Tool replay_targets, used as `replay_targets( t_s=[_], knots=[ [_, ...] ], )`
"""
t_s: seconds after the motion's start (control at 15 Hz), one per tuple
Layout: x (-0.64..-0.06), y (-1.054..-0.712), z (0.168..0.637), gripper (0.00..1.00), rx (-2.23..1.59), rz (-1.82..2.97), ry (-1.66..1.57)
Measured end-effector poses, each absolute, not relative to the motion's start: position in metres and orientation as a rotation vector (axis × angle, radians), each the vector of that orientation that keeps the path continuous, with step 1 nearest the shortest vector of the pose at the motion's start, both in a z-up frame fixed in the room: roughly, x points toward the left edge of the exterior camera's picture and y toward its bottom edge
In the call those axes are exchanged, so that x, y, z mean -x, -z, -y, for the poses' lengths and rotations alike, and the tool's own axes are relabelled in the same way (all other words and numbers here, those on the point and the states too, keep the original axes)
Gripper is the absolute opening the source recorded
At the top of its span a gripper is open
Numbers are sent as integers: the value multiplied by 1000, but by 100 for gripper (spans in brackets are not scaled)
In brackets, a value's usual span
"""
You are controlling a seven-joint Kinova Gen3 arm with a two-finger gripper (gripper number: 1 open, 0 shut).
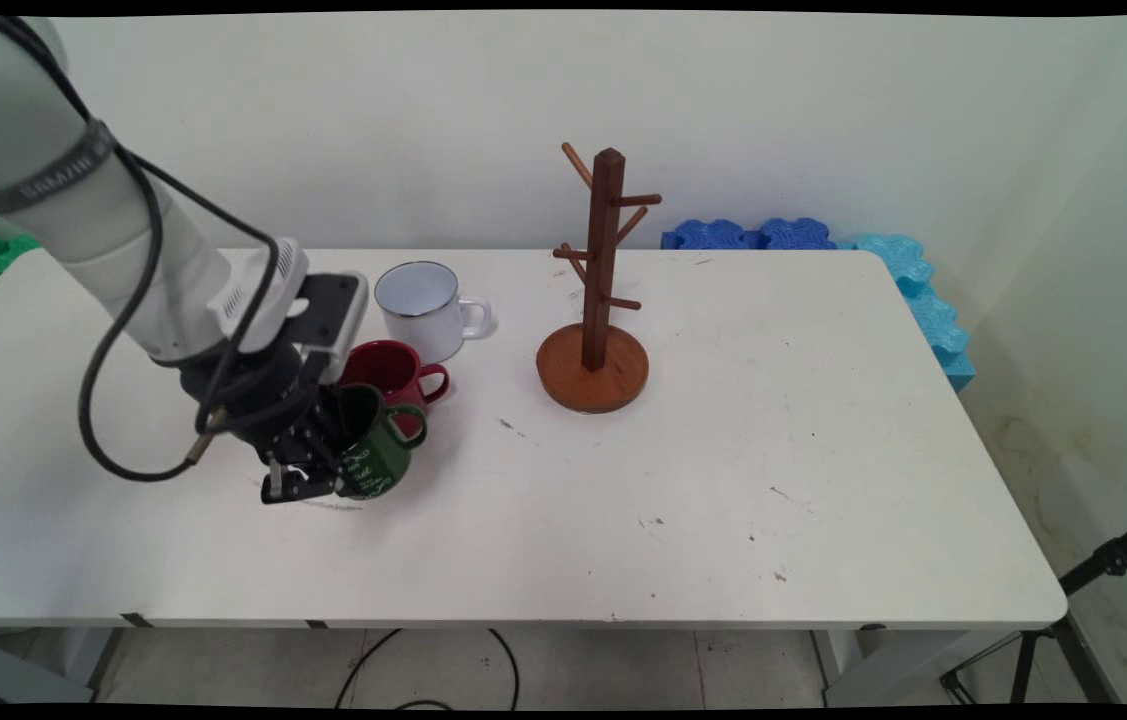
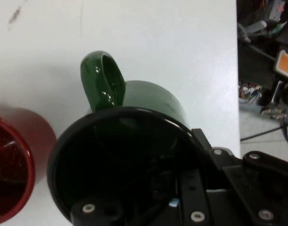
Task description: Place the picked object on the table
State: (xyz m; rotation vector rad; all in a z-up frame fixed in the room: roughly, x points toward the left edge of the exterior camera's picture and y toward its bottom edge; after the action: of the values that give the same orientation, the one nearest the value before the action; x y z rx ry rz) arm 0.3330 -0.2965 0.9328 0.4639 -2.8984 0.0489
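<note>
Clamping the green mug (image 1: 378, 455) by its rim, the gripper (image 1: 308, 478) crowds the red mug (image 1: 391, 372), white mug (image 1: 423, 305) behind.

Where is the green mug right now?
In the main view the green mug is at the table's left, tilted in the gripper, just in front of the red mug.

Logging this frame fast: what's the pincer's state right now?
Pincer: shut on the green mug, one finger inside its rim.

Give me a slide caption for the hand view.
Gripper shut on green mug's rim, red mug beside it on the white table.
</note>
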Motion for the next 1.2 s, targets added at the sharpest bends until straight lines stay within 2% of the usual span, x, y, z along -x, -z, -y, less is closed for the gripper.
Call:
replay_targets(
  t_s=[0.73, 1.2],
  knots=[
    [-318, -878, 317, 0, -358, 2971, -50],
    [-312, -858, 324, 0, -362, 2978, -46]
  ],
)
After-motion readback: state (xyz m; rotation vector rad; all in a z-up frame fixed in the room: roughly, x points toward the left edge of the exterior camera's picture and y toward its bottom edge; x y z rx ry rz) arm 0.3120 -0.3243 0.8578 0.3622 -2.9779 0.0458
